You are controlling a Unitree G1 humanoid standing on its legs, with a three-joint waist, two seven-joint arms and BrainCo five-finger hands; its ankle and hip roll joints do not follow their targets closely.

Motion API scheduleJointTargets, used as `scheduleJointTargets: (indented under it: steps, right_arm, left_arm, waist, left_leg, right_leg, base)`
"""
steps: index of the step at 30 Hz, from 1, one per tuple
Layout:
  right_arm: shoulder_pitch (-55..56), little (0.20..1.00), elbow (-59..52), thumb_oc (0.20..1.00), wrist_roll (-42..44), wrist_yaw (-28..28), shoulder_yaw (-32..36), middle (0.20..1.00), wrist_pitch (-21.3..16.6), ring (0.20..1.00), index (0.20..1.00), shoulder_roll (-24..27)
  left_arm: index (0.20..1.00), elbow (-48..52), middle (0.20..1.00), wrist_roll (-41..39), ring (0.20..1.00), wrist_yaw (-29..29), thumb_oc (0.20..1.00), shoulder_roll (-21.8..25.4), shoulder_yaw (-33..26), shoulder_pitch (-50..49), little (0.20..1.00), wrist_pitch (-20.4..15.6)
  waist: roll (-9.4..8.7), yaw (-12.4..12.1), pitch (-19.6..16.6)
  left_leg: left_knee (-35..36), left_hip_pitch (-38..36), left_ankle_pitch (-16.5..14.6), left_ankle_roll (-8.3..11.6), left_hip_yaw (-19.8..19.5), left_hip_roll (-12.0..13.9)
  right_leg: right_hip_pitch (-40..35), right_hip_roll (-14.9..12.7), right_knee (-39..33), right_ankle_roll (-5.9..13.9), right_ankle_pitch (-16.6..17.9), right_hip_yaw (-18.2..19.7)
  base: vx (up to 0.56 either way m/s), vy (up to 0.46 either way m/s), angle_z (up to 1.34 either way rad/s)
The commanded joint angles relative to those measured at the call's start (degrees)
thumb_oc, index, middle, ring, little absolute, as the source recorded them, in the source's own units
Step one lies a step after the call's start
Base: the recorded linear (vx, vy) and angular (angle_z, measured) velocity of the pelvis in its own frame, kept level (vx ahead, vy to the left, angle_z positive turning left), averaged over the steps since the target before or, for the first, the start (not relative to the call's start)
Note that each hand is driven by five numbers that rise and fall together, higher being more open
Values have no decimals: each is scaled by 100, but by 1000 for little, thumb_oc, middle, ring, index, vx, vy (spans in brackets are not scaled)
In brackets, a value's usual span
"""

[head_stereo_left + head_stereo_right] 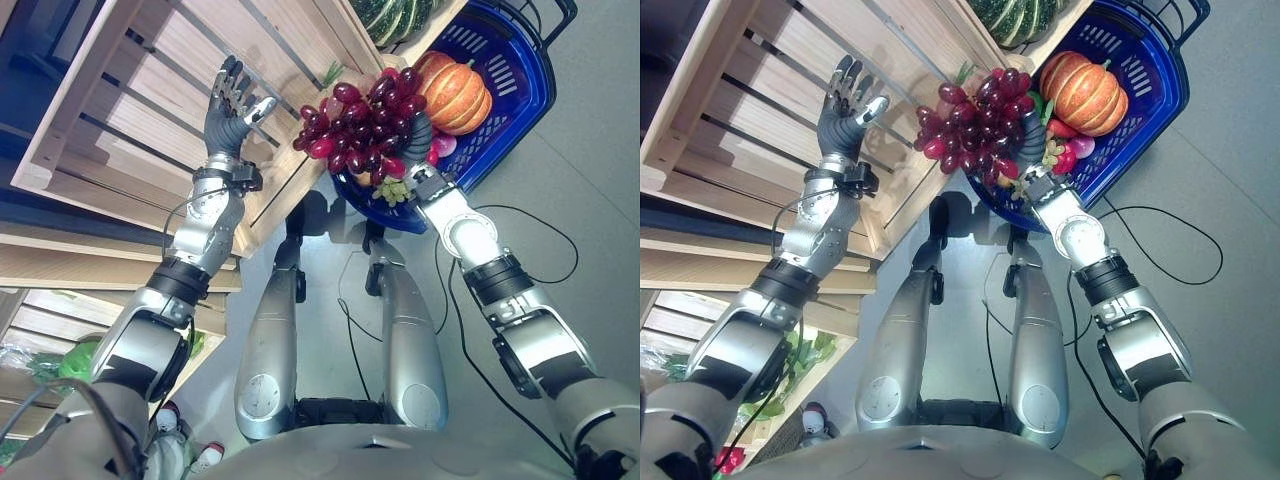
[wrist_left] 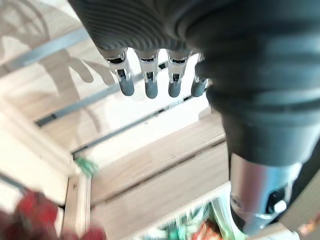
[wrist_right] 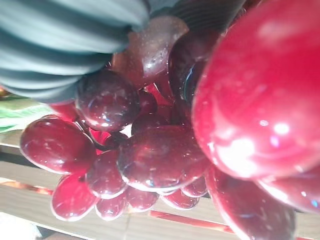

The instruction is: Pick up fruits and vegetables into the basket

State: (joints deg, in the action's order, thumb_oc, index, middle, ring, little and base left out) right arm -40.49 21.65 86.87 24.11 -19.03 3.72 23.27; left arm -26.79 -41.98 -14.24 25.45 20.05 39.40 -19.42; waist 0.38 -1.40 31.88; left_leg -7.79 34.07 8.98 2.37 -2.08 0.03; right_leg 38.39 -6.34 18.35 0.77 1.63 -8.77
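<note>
My landmark is the blue basket [image 1: 520, 85], which stands on the grey floor [image 1: 590, 180] just beside the corner of a slatted wooden crate [image 1: 150, 110].

My right hand [image 1: 420, 135] is raised at the basket's near rim and carries a large bunch of dark red grapes [image 1: 360, 125]. The bunch hangs over that rim, partly above the basket and partly above the crate's corner. In the right wrist view the grapes [image 3: 150, 155] lie pressed against the hand's dark ribbed cover. The fingers curl around the fruit.

Inside the basket, just beyond the grapes, rests an orange pumpkin [image 1: 458, 95]. A small cluster of green grapes [image 1: 396, 190] lies at the near rim, below the red bunch. A pinkish-red item [image 1: 443, 146] sits between the pumpkin and my right hand; I cannot tell what it is.

A dark green striped squash [image 1: 395, 15] lies on the wooden ledge just beyond the basket.

My left hand [image 1: 232, 100] is well apart from the basket, held over the crate's slats. Its fingers [image 2: 150, 85] are straight and spread, holding nothing.
</note>
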Motion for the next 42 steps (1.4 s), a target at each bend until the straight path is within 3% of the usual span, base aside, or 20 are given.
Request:
scheduleJointTargets:
  steps: [1,13,17,27,36,40,42]
  right_arm:
    - [-27,200,-377,200,434,164,341,200,-242,200,200,-130]
    - [-205,200,1080,200,973,143,744,200,-330,200,200,414]
    - [-439,200,1976,200,939,-162,808,200,-269,200,200,673]
    - [-1280,200,3863,200,-178,-1175,1101,200,-252,200,200,786]
    - [-1716,200,4411,200,-919,-1643,996,200,-430,200,200,777]
    - [-2019,200,4679,200,-1835,-2383,844,200,-710,200,200,780]
    - [-2102,200,4704,200,-1904,-2525,768,200,-722,200,200,791]
  left_arm:
    - [1000,-128,1000,280,1000,-67,1000,11,-350,90,1000,-545]
    - [1000,-884,1000,229,1000,-78,1000,248,-450,189,1000,-634]
    - [1000,-1165,1000,80,1000,-28,1000,327,-381,336,1000,-727]
    - [1000,-1479,1000,-19,1000,137,1000,200,-231,643,1000,-912]
    - [1000,-1502,1000,8,1000,100,1000,92,-143,730,1000,-938]
    - [1000,-1469,1000,19,1000,42,1000,-20,-69,791,1000,-965]
    - [1000,-1443,1000,-6,1000,55,1000,-25,-60,788,1000,-971]
  waist:
    - [-118,-1,-209]
    - [-117,24,-209]
    - [-92,30,-209]
    - [93,-80,-209]
    - [222,-152,-209]
    - [294,-189,-209]
    - [312,-203,-209]
  left_leg:
    - [-686,68,-738,-18,-12,-379]
    - [-692,42,-776,13,28,-334]
    - [-694,88,-784,14,32,-322]
    - [-689,304,-711,-23,-42,-375]
    - [-809,473,-746,-33,-101,-439]
    - [-816,579,-719,-55,-119,-479]
    - [-823,610,-712,-58,-129,-491]
  right_leg:
    - [-343,230,-141,470,-61,-69]
    - [-326,253,-97,489,-83,-39]
    - [-249,273,-74,489,-81,-9]
    - [-28,270,-50,466,-17,-17]
    - [122,241,50,457,-57,-30]
    - [228,238,60,454,-33,-36]
    - [256,237,54,450,-23,-28]
  base:
    - [0,0,0]
    - [0,0,0]
    - [0,0,0]
    - [0,0,0]
    - [0,0,0]
    - [0,0,0]
    - [0,0,0]
